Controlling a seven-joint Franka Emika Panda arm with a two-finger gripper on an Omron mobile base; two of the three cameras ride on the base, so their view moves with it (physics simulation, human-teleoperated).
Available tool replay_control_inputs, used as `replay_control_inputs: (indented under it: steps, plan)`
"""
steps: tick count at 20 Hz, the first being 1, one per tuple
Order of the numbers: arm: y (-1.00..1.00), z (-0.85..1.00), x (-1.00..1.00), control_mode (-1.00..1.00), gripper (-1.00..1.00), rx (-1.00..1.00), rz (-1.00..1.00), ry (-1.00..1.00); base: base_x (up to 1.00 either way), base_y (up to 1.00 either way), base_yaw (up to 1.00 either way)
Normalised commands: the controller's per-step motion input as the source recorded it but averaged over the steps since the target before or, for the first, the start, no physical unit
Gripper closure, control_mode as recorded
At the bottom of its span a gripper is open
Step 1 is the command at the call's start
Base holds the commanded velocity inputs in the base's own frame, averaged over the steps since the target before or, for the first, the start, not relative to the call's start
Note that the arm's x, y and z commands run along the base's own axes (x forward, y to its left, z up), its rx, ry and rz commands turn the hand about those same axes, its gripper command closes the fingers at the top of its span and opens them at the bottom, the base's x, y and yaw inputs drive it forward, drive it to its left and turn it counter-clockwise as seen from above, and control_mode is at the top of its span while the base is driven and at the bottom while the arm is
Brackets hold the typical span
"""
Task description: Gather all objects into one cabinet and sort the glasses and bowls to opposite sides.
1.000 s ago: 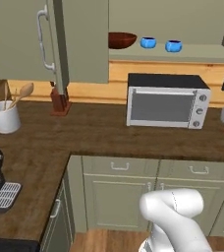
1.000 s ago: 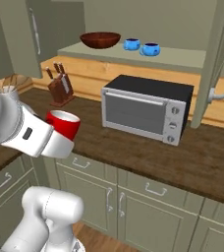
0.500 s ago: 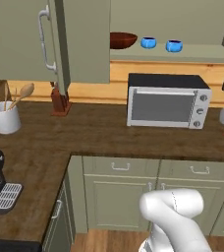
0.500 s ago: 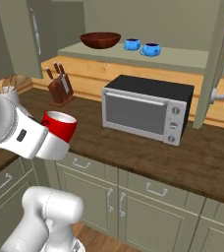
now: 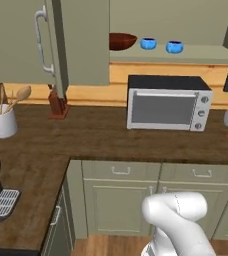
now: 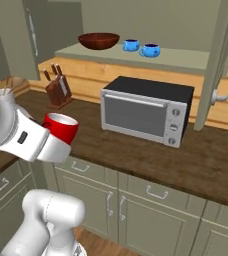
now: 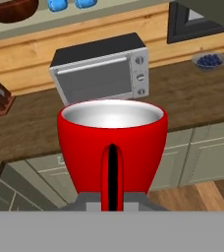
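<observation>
I have the red cup point(image 7: 112, 147) held up in front of the hand camera, upright, its handle facing the lens and its pale inside showing. The jaws are closed on the cup's handle. From the right base camera the cup point(image 6: 61, 127) rides at the end of the arm point(image 6: 21, 140), above the table point(image 6: 206, 160) edge, left of the microwave point(image 6: 146, 110). The cabinet point(image 5: 81, 40) stands open, its door point(image 5: 28, 45) swung left. On its shelf point(image 6: 186, 59) the brown bowl point(image 6: 98, 40) sits leftmost, with the two blue cups point(image 6: 131, 45) point(image 6: 150, 50) just to its right, close together. A knife block point(image 6: 56, 90) stands by the wall.
</observation>
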Motion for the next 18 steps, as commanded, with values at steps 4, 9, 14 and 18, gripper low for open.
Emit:
replay_control_inputs:
  steps: [4,9,14,18]
  plan:
    - [0.00,0.00,0.00,1.00,1.00,0.00,0.00,0.00,0.46,-0.06,-0.27]
    - [0.00,0.00,0.00,1.00,1.00,0.00,0.00,0.00,0.47,-0.03,-0.29]
    - [0.00,0.00,0.00,1.00,1.00,0.00,0.00,0.00,0.33,-0.04,-0.11]
    - [0.00,0.00,0.00,1.00,1.00,0.00,0.00,0.00,0.38,0.00,0.00]
